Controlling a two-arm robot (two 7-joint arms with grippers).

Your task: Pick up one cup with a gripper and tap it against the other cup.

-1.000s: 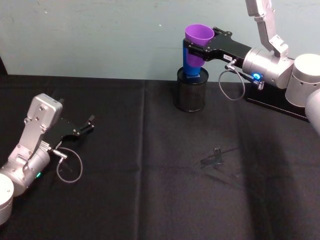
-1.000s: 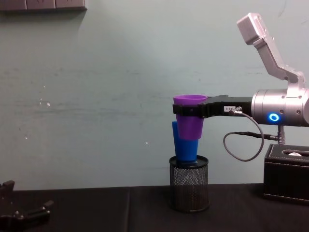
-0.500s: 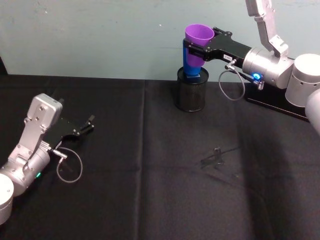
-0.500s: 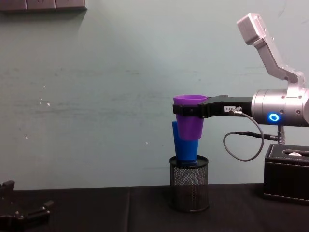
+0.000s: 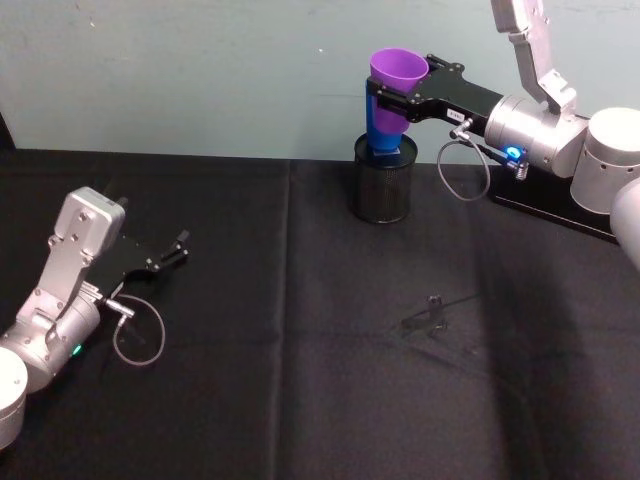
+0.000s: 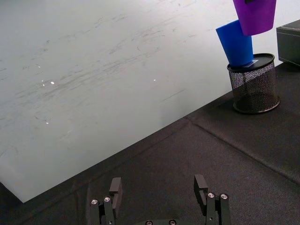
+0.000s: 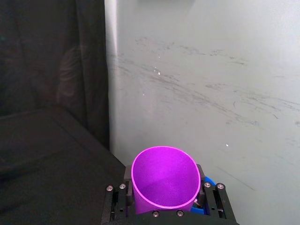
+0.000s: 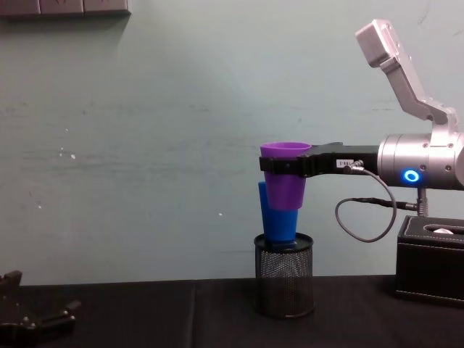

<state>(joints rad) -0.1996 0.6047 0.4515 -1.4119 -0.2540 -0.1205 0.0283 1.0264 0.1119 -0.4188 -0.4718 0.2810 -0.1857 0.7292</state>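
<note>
Purple cup close against blue cup.

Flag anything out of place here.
Blue cup stands on the flat top of the upturned mesh holder, not on the table; right gripper holds the purple cup right beside it. Left gripper lies parked. Nothing spilled or broken.

Black cloth surface is viewed from above by head camera, side-on by chest; purple tapered plastic cup is caught in both.
</note>
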